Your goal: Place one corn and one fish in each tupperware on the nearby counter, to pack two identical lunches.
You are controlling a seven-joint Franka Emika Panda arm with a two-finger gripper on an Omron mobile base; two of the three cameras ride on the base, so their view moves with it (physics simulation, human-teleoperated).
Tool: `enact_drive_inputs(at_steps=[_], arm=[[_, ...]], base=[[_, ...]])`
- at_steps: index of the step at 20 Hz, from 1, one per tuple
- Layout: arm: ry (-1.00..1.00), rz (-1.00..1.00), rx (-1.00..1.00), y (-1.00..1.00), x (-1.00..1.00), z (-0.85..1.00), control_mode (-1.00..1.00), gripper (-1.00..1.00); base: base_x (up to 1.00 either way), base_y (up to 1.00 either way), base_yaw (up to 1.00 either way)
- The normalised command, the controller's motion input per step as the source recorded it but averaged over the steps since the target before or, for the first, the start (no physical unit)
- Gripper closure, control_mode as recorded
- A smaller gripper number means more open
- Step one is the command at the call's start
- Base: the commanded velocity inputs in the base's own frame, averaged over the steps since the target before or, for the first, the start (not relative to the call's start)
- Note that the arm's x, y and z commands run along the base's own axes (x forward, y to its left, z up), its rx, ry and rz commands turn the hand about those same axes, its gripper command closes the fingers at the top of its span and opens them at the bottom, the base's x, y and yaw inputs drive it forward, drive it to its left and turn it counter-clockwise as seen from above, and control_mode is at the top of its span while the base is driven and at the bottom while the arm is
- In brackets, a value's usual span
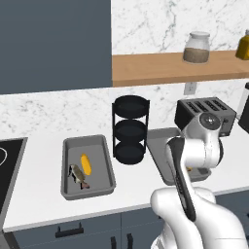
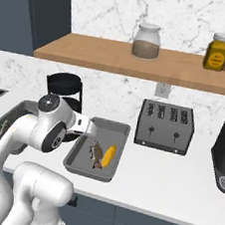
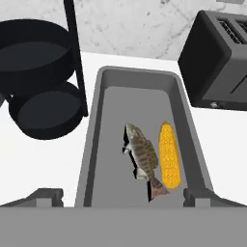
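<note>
Since each tray now holds one fish and one corn, the packing looks finished. The gripper (image 3: 123,198) hangs just above the near end of the right tray (image 3: 96,120) with its jaws spread wide and nothing between them. Right below it, the fish (image 3: 142,157) lies on the tray floor with its tail toward the hand, and the corn (image 3: 169,154) lies just beside it, parallel, along the tray's length. That snug pairing suits a packed lunch. The left tray (image 1: 73,146) sits well apart beyond the black rack (image 1: 130,130), with its own corn (image 1: 86,164) and fish (image 1: 78,176) side by side. Both trays rest flat on the white counter (image 1: 39,194). Further back, a toaster (image 2: 165,126) stands by the marbled wall, and a wooden shelf (image 2: 141,63) carries a jar (image 2: 146,41).
</note>
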Motion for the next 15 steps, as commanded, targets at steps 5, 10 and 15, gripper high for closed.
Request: enact_drive_inputs(at_steps=[5,10,15], arm=[[0.0,0.05,0.13,0.74,-0.56,0.48,-1.0,-1.0],[0.0,0.0,0.03,0.76,-0.69,0.19,-1.0,-1.0],[0.0,0.0,0.0,0.45,-0.63,0.05,-1.0,-1.0]], base=[[0.0,0.0,0.0],[0.0,0.0,0.0],[0.0,0.0,0.0]])
